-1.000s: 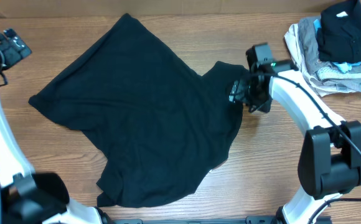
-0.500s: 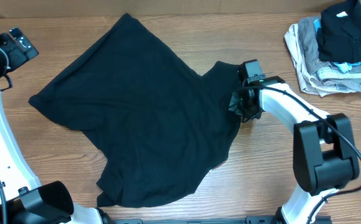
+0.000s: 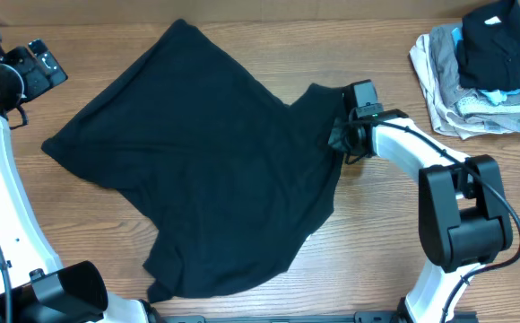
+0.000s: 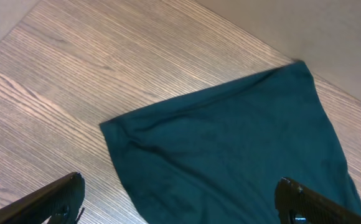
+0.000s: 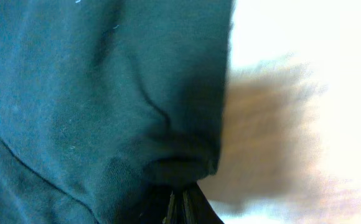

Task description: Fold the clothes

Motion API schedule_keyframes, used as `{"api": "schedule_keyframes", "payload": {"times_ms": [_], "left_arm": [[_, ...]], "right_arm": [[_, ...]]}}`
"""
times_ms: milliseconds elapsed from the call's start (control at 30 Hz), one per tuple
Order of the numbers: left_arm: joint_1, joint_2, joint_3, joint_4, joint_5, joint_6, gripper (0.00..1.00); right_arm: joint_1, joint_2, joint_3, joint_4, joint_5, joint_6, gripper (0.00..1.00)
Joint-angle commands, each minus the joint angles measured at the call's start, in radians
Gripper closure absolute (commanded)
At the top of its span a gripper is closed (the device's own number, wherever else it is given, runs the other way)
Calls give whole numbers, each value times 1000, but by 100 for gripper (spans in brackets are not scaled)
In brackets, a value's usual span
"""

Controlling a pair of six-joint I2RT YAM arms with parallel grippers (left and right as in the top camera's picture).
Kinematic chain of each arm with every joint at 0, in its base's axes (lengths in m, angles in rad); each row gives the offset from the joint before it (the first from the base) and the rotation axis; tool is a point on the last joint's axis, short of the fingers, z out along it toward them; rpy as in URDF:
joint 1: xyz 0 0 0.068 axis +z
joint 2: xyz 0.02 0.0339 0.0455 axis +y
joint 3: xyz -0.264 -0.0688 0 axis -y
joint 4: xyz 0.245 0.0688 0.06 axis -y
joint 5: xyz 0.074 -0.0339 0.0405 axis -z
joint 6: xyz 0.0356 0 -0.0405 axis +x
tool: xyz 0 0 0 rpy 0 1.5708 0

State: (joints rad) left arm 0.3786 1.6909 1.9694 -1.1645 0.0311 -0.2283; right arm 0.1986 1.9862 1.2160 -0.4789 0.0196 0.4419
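- one black knit garment [image 3: 215, 170] lies spread and rumpled across the middle of the brown wooden worktop [image 3: 394, 242], from near the far edge almost to the near edge.
- the right gripper [image 3: 344, 144] sits at the garment's right-hand edge, jaws pressed together on a bunched fold of the cloth.
- the left gripper [image 4: 177, 208] hangs above the far left corner, fingers spread wide, holding nothing.
- a pile of grey and black folded clothes [image 3: 480, 67] sits in the far right corner, well apart.

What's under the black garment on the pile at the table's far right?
Grey, white and light-blue clothes, stacked, sticking out past its edges. The black garment covers their middles; the table beneath is hidden.
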Motion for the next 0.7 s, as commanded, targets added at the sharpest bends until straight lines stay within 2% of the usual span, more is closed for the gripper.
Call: {"api": "schedule_keyframes", "payload": {"times_ms": [0, 300, 400, 433, 500, 533, 567, 600, 633, 667], "left_arm": [[-11, 22, -3, -8, 11, 30, 0], [-21, 48, -3, -12, 11, 31, 0], [-24, 55, -3, -12, 11, 31, 0], [-27, 56, -3, -13, 11, 34, 0], [-34, 57, -3, -11, 11, 34, 0], [-37, 57, -3, -10, 11, 34, 0], [-40, 57, -3, -8, 11, 34, 0], [-41, 57, -3, -9, 11, 34, 0], [-41, 57, -3, -10, 10, 35, 0], [-41, 57, -3, -10, 10, 39, 0]], "right_arm": [[-87, 116, -26, 34, 85, 3, 94], [-293, 171, -23, 274, 7, -57, 94], [-332, 171, 5, 317, -23, -58, 89], [-340, 171, 25, 316, -31, -58, 82], [-348, 171, 68, 298, -54, -84, 58], [-351, 171, 105, 263, -66, -100, 43], [-352, 170, 173, 181, -67, -108, 21], [-351, 169, 223, 114, -68, -115, 9], [-351, 168, 267, 56, -69, -118, 0], [-351, 165, 322, -14, -76, -128, 0]]}}
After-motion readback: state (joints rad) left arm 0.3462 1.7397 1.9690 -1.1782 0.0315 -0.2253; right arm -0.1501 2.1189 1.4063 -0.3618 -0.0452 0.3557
